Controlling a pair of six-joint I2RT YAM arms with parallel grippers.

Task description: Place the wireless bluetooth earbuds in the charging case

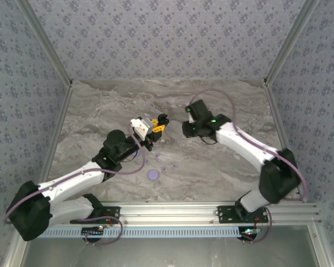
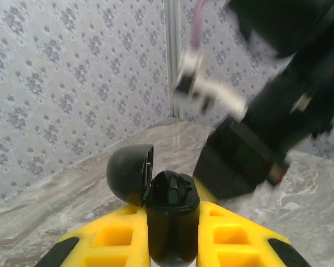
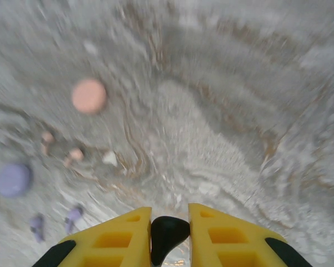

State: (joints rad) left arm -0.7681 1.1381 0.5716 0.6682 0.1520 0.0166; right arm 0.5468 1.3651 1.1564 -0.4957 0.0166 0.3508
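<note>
Top cam: left claw (image 1: 159, 124) is pinching the open black case (image 1: 163, 118), up off the tabletop (image 1: 222, 161). Left wrist: the case sits upright, lid (image 2: 130, 172) flipped back. Right wrist, blurry: right claw (image 3: 169, 222) is clamped on a black bud (image 3: 169, 236), with pink buds (image 3: 75, 154) and lilac buds (image 3: 73, 213) lying below.

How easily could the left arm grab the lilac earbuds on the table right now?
Probably not: the left tool is shut on the open black charging case, so it has no free grip, though the lilac earbuds lie in the open.
</note>
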